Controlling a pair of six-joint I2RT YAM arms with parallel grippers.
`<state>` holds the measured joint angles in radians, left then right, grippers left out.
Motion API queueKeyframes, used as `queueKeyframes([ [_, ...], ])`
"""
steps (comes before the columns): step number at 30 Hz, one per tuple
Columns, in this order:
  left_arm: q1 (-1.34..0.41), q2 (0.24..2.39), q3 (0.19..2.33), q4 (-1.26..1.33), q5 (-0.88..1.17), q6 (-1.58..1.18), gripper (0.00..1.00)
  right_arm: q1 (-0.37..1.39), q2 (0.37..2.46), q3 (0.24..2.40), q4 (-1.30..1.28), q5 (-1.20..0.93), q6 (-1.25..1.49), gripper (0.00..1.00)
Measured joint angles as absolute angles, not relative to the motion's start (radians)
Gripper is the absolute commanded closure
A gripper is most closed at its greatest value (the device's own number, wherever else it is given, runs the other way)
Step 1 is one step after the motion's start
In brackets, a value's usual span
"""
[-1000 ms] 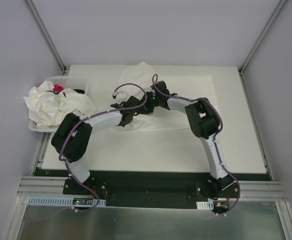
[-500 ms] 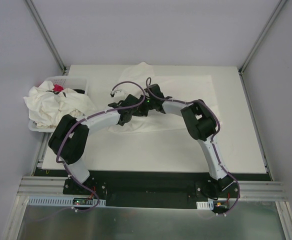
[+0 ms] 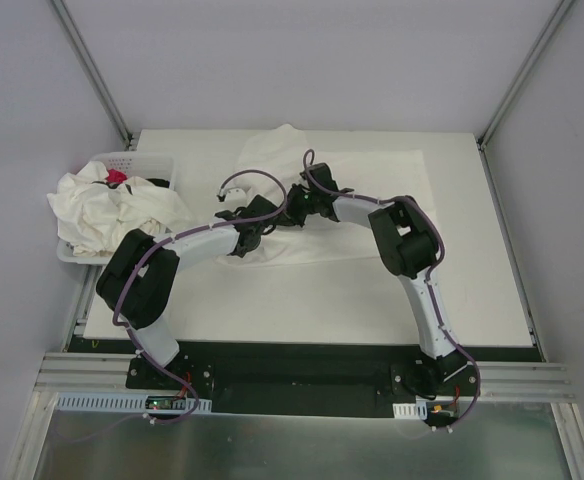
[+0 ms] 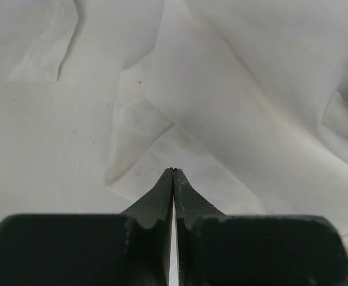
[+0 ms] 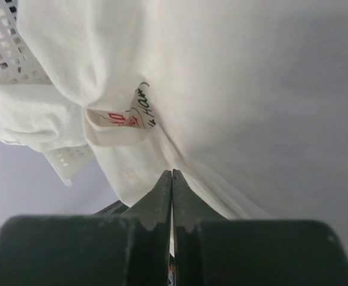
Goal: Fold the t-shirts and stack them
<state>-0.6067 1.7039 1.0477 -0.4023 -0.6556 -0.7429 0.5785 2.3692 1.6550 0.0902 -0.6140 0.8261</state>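
Pinching thin, limp t-shirt (image 3: 372, 185) near middle of worktop: right hand (image 5: 172, 173) clamped on a fold; left hand (image 4: 173, 171) closed, grip unclear. Light cloth sags; take hems.

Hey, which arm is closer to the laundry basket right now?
Left. The left arm has its elbow just beside the basket, near its front corner. The right arm stands toward the other side of the table, reaching in over the spread shirt.

White table (image 3: 372, 300), top view. A t-shirt (image 3: 392, 190) lies spread at upper centre; a perforated basket (image 3: 137, 162) sits at the left edge.
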Motion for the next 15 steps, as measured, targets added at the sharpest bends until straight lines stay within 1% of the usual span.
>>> queueKeyframes([
  [3,-0.607,1.704,1.04,-0.403,-0.655,-0.753,1.0,0.552,2.369,1.658,0.081,-0.612,0.821,0.99],
  [4,-0.607,1.704,1.039,-0.403,-0.655,-0.755,1.0,0.545,2.369,1.66,0.078,-0.61,0.819,0.95],
  [7,-0.607,1.704,1.031,-0.403,-0.655,-0.763,1.0,0.531,2.368,1.661,0.073,-0.609,0.817,0.78],
  [9,-0.607,1.704,1.024,-0.401,-0.655,-0.77,1.0,0.532,2.368,1.66,0.072,-0.611,0.81,0.75],
  [10,-0.607,1.704,1.018,-0.401,-0.655,-0.774,1.0,0.535,2.368,1.66,0.072,-0.611,0.807,0.72],
  [13,-0.607,1.704,0.999,-0.402,-0.654,-0.783,1.0,0.551,2.358,1.642,0.075,-0.612,0.803,0.67],
  [15,-0.607,1.704,0.989,-0.402,-0.653,-0.794,1.0,0.561,2.355,1.636,0.074,-0.616,0.803,0.65],
])
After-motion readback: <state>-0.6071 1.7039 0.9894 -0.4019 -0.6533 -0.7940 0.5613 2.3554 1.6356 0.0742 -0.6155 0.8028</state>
